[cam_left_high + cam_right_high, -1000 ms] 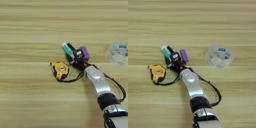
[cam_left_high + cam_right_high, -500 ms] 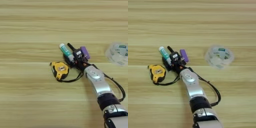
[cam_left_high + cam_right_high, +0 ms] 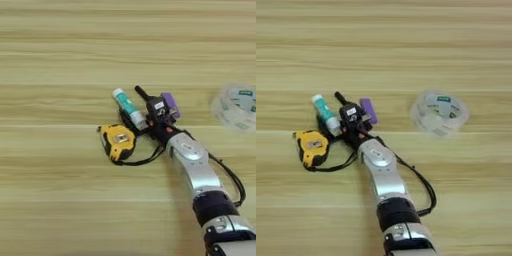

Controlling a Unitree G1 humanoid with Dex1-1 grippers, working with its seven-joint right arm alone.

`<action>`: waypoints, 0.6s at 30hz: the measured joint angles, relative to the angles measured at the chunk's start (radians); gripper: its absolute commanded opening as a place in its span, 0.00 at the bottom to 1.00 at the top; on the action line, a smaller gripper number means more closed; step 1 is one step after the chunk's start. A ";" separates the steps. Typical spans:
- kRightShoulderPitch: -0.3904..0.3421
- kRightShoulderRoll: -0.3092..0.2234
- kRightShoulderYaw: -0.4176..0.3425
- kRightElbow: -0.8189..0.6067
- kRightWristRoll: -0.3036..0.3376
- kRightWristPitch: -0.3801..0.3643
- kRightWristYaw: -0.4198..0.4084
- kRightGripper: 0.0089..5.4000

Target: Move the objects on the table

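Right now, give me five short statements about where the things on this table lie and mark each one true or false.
1. The clear tape roll lies apart from the other items, to their right. True.
2. The yellow tape measure sits at the far right edge of the table. False: it is the leftmost item.
3. The glue stick lies beside the pincer, to its left. True.
4. The purple cap rests on top of the tape roll. False: it lies on the wood by the pincer.
5. The tape measure stands stacked on the glue stick. False: both lie on the table, the tape measure nearer the robot.
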 measured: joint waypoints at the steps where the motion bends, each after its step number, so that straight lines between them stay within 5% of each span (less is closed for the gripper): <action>1: 0.000 0.001 -0.002 -0.008 0.006 0.000 0.001 1.00; 18: 0.001 0.015 -0.021 -0.028 0.026 -0.001 0.004 1.00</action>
